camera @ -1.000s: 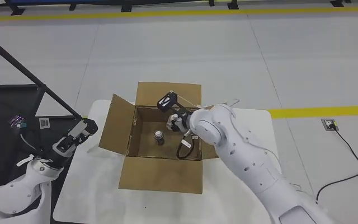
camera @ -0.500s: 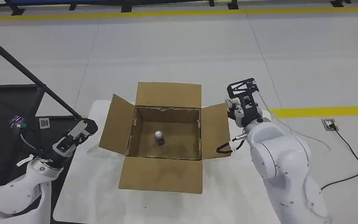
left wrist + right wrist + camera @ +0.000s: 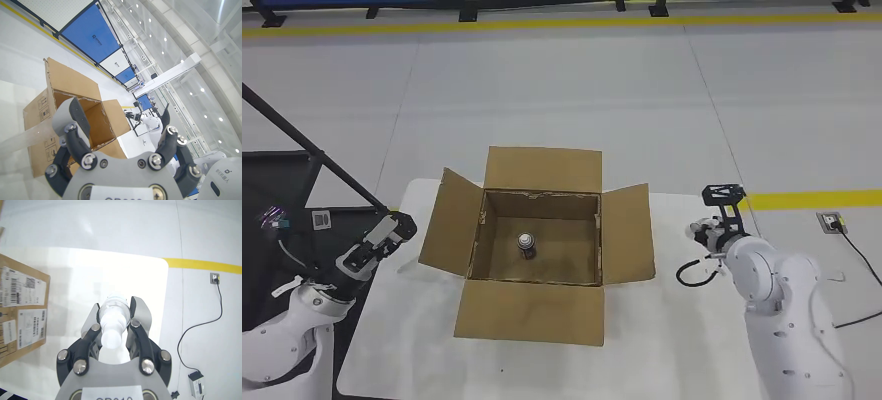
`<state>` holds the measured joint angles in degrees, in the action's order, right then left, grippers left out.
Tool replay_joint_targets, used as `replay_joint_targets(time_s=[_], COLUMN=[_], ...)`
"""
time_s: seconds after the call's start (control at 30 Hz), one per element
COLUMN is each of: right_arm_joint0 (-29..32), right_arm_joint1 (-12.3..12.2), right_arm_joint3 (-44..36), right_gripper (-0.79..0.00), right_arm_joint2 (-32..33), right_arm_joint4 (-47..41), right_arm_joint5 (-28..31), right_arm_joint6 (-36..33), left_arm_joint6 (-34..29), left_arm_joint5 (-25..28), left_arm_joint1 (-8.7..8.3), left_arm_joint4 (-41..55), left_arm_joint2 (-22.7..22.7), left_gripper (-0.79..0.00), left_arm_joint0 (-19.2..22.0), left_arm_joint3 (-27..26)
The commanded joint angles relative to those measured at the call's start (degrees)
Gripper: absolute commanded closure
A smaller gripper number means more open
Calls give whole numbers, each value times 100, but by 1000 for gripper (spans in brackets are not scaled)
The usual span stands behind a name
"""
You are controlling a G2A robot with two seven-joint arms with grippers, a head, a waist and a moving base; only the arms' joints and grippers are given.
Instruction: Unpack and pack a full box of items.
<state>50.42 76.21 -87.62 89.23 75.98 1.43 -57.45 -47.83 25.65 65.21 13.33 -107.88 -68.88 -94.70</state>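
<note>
My right gripper (image 3: 115, 309) is squeezed tight on a clear bottle (image 3: 114, 321) with a white cap. One finger presses on each side of it, just under the neck. The cap points back at my wrist and the other end points down at the white table (image 3: 113, 272). I cannot tell if the bottle touches the table. This hand is out on the right side of the box (image 3: 532, 312), well apart from it, past the right flap (image 3: 627, 232). That flap is folded out and the side of the box below it has white paper labels (image 3: 31, 328) stuck on it. The box is brown and all four of its flaps are open. Deep inside it, near the middle of the floor, a little jar (image 3: 526, 243) stands up on its own. My left gripper (image 3: 121, 107) is let go, with its two fingers spread wide and nothing between them. It hangs on the left side of the box, near the left flap but not touching it, and it points toward the box. On the floor past the right side of the box there is a yellow line (image 3: 802, 199) and a plug socket (image 3: 214, 278) with a black cable (image 3: 208, 323).
</note>
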Motion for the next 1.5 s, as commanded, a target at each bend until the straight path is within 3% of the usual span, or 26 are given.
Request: replay_joint_targets(time_s=[0.0, 0.2, 0.3, 0.37, 0.43, 0.6, 1.3, 1.47], right_arm_joint0=[-57, -217, -284, -327, -361, -415, -435, -464], right_arm_joint1=[-13, -50, -63, -70, -76, -98, -151, -142], right_arm_joint3=[300, 876, 1025, 1096, 1174, 1375, 1127, 865], right_gripper=[0, -12, -296, -388, -591, -776, -785, -785], right_arm_joint2=[33, 13, -14, -36, -60, -91, -389, -453], right_arm_joint4=[-38, -51, -101, -136, -206, -300, -467, -637], right_arm_joint5=[35, 210, 259, 284, 333, 393, 231, 199], right_arm_joint6=[79, 195, 133, 90, 47, 31, 5, 415], left_arm_joint6=[0, 0, 0, 0, 0, 0, 0, 0], left_arm_joint5=[0, 0, 0, 0, 0, 0, 0, 0], left_arm_joint1=[0, 0, 0, 0, 0, 0, 0, 0], left_arm_joint4=[0, 0, 0, 0, 0, 0, 0, 0], left_arm_joint2=[0, 0, 0, 0, 0, 0, 0, 0], left_gripper=[-785, -785, -785, -785, -785, -785, -785, -785], left_arm_joint0=[0, 0, 0, 0, 0, 0, 0, 0], left_arm_joint3=[0, 0, 0, 0, 0, 0, 0, 0])
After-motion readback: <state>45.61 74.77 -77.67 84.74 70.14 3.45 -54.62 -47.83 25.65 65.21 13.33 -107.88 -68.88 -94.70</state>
